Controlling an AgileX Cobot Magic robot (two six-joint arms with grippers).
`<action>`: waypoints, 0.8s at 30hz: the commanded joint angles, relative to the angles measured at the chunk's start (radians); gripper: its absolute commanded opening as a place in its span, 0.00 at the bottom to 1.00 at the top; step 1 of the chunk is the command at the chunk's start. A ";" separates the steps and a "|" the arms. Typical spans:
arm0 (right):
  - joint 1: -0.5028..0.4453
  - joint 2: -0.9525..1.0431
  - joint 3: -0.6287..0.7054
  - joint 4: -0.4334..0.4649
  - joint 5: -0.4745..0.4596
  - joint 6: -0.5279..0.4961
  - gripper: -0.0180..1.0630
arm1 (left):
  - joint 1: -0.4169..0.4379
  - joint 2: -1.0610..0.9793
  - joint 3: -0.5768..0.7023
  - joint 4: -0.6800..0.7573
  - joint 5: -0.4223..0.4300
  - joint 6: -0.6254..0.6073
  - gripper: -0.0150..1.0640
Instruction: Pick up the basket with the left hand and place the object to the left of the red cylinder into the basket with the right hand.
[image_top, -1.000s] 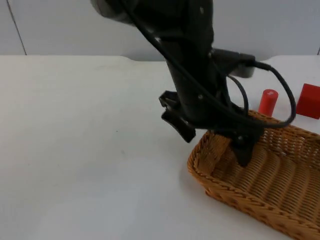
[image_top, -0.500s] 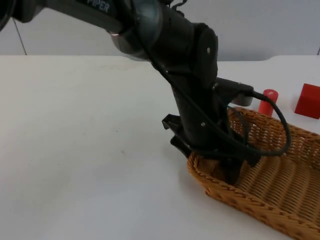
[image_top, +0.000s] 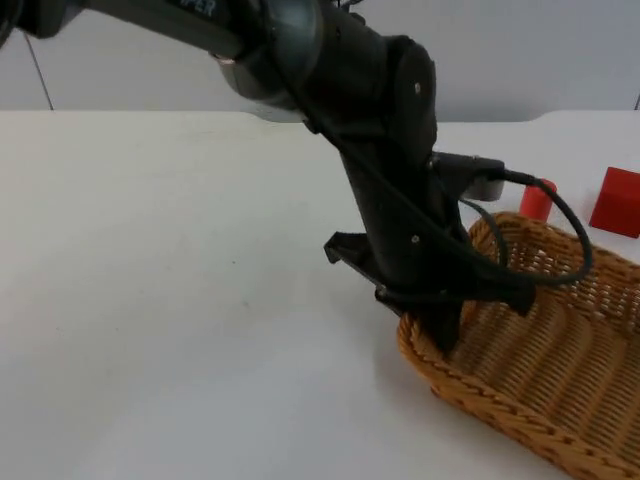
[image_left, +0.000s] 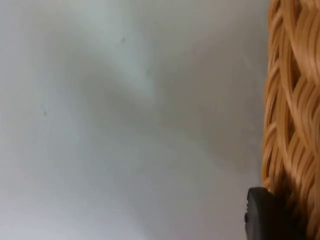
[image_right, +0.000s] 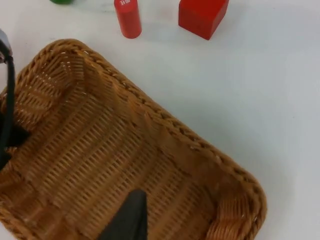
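Gripping the basket (image_top: 560, 370) rim at its near-left corner, my left gripper (image_top: 440, 325) is closing on the wicker. I am aiming to lift level, slowly. My right gripper (image_right: 127, 220) is waiting above the basket, fingers unclear; a green object (image_right: 61, 1) is lying beside the red cylinder (image_right: 128, 18).

White table (image_top: 150, 300): wicker basket (image_right: 100, 165), red cylinder (image_right: 128, 18), red cube (image_right: 202, 16).

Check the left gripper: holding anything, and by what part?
Left gripper grips the wicker basket by its near-left end rim; its fingers straddle the weave.
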 joint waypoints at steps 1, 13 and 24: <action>0.004 -0.004 -0.009 -0.013 -0.002 -0.009 0.99 | 0.006 -0.040 0.003 0.021 0.061 0.011 0.01; 0.004 -0.004 -0.009 -0.024 -0.002 -0.009 0.99 | 0.170 -0.317 0.231 -0.086 0.102 0.069 0.01; 0.005 -0.004 -0.009 -0.024 -0.002 -0.008 0.99 | 0.520 -0.614 0.641 -0.323 -0.008 0.273 0.01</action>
